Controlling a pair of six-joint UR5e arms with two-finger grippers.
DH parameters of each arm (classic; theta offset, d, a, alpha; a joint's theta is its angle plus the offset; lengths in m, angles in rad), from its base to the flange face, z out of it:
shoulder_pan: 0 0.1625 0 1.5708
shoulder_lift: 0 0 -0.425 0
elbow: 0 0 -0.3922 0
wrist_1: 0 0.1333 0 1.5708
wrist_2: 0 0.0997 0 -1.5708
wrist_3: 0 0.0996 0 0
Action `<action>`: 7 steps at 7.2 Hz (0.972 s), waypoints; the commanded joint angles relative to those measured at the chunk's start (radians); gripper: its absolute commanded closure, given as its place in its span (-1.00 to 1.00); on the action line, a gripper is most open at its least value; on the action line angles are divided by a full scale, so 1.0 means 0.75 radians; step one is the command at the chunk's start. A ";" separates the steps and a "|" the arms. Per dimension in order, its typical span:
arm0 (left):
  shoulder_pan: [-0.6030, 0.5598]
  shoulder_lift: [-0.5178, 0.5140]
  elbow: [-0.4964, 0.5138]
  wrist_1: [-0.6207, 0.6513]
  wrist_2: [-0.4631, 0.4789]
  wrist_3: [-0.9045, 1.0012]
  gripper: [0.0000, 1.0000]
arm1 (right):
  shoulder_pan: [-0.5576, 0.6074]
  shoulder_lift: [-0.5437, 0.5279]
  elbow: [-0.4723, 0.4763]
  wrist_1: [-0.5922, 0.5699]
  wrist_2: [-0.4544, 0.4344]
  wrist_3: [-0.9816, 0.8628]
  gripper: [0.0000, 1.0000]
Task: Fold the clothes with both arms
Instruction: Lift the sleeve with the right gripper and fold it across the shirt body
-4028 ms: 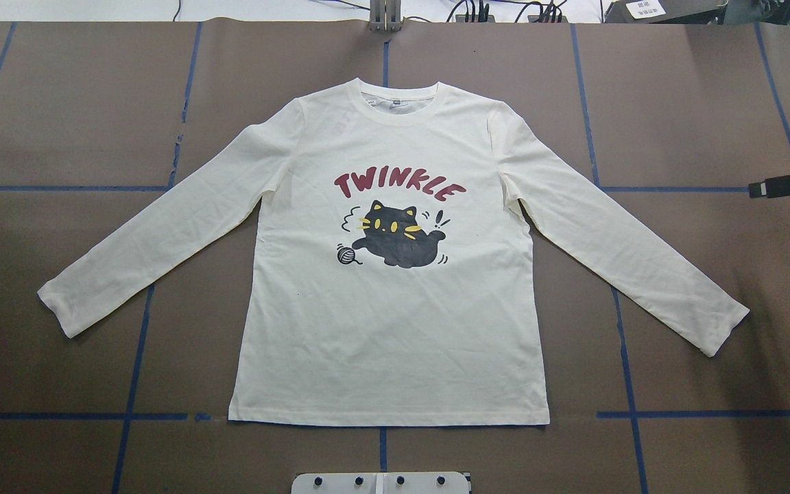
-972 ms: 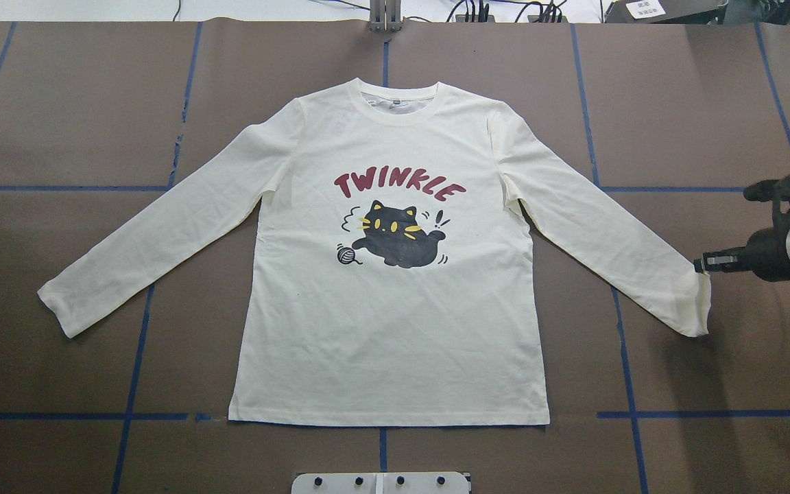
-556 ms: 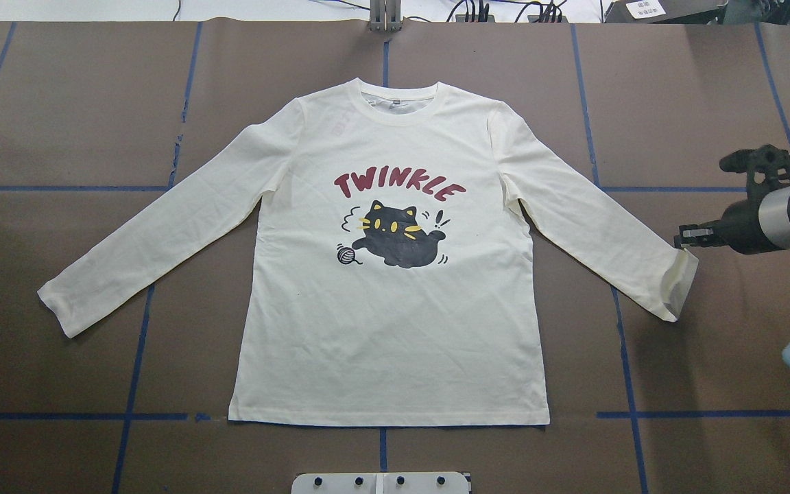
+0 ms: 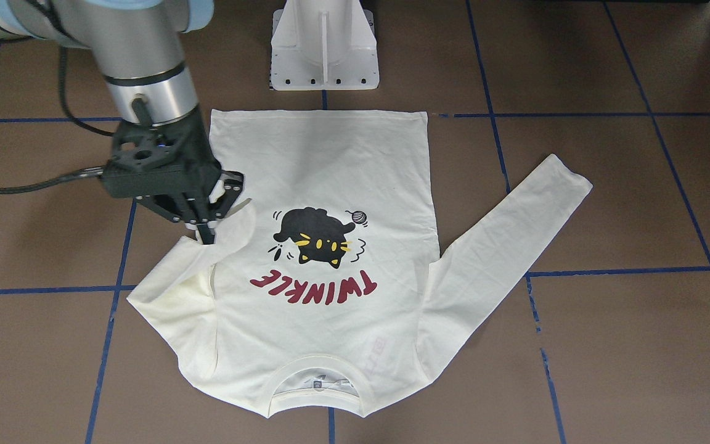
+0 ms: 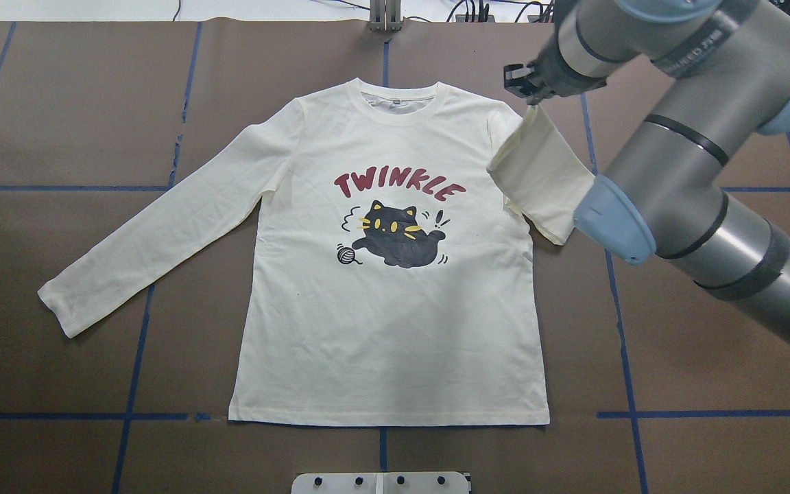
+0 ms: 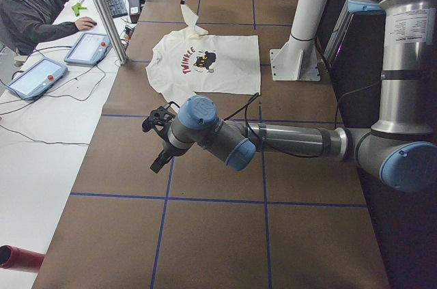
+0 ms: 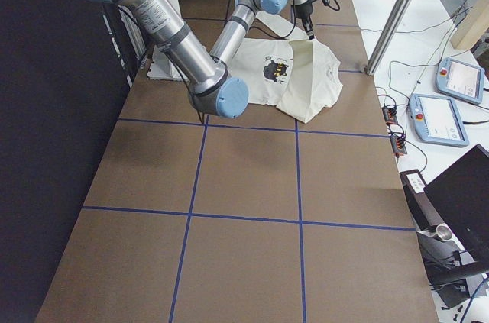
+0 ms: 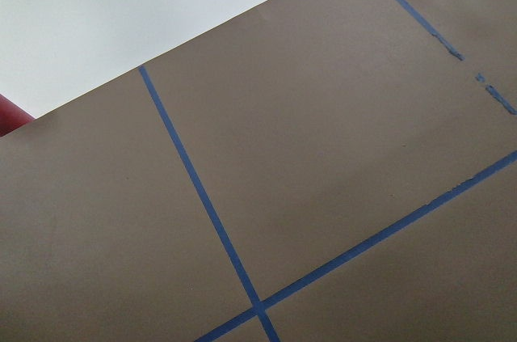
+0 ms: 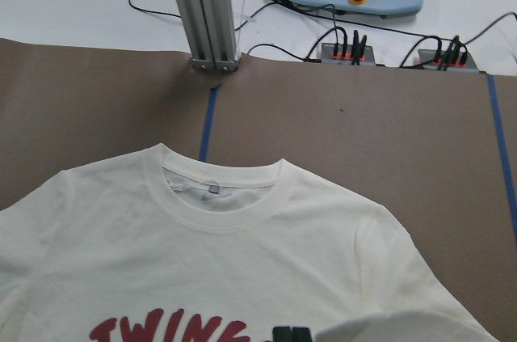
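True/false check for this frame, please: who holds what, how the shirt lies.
1. The right gripper is shut on one sleeve of the shirt, lifted off the table. True.
2. The shirt lies print side up. True.
3. The other sleeve is folded across the print. False: it lies flat, spread out on the table.
4. The left gripper touches the shirt. False: it hangs over bare table, apart from the shirt.

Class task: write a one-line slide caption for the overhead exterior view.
Right gripper holds one sleeve of the cat-print shirt raised near its shoulder; other sleeve lies flat.
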 commanded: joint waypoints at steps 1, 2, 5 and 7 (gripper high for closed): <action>0.000 0.007 0.001 0.002 0.001 -0.002 -1.00 | -0.229 0.351 -0.427 0.016 -0.279 0.067 1.00; 0.000 0.011 0.003 0.002 0.001 0.000 -1.00 | -0.354 0.393 -0.617 0.191 -0.394 0.165 1.00; 0.000 0.011 0.005 0.008 -0.001 0.000 -1.00 | -0.496 0.607 -1.048 0.448 -0.526 0.443 1.00; 0.000 0.011 0.005 0.006 0.001 0.000 -1.00 | -0.492 0.650 -1.079 0.450 -0.509 0.498 -0.72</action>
